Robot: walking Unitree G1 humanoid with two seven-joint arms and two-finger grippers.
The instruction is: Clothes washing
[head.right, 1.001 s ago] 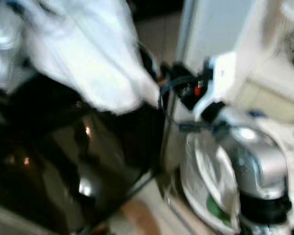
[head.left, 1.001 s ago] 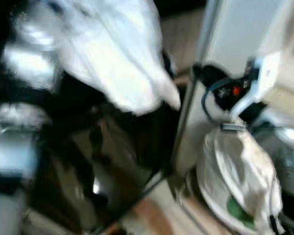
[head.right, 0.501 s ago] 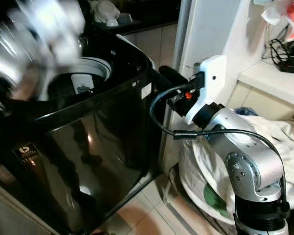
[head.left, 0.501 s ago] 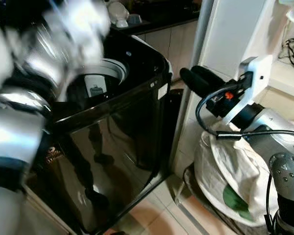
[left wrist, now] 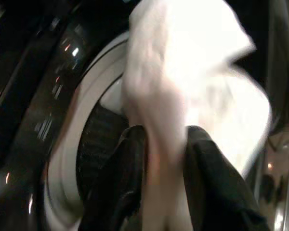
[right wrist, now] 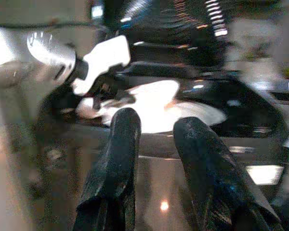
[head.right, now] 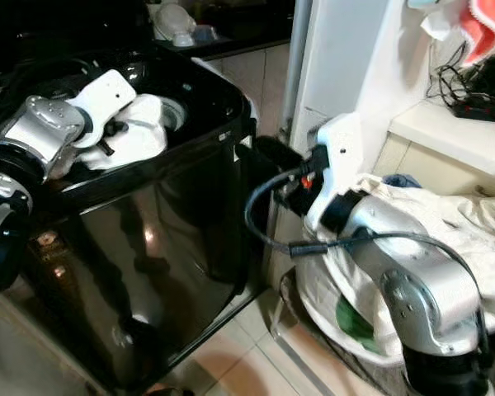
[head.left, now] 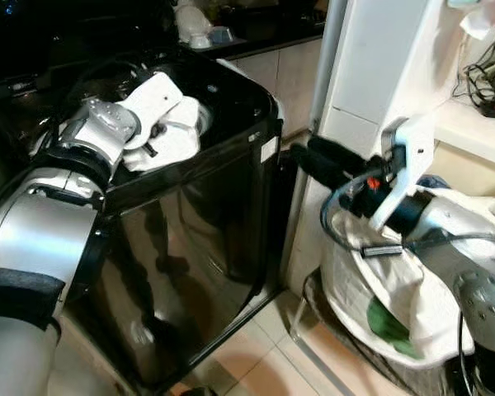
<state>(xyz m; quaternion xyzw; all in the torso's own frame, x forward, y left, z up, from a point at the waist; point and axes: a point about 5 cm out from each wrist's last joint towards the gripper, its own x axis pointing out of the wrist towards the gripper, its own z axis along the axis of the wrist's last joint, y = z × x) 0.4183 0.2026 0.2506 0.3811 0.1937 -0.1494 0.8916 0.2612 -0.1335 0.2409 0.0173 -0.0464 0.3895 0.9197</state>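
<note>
Since a second ago our left arm has swung down from high in front of us, so our left gripper [left wrist: 159, 159] now sits over the round drum opening [left wrist: 82, 159] of the glossy black top-loading washing machine [head.left: 198, 223], fingers pinched on the white cloth garment [left wrist: 192, 72]. Our right gripper [right wrist: 154, 134] hovers beside the machine, jaws narrowly parted and empty, above the heaped pale laundry bag [head.left: 396, 280].

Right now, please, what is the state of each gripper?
Left gripper: shut on white cloth, over the washer.
Right gripper: open, holding nothing.
</note>
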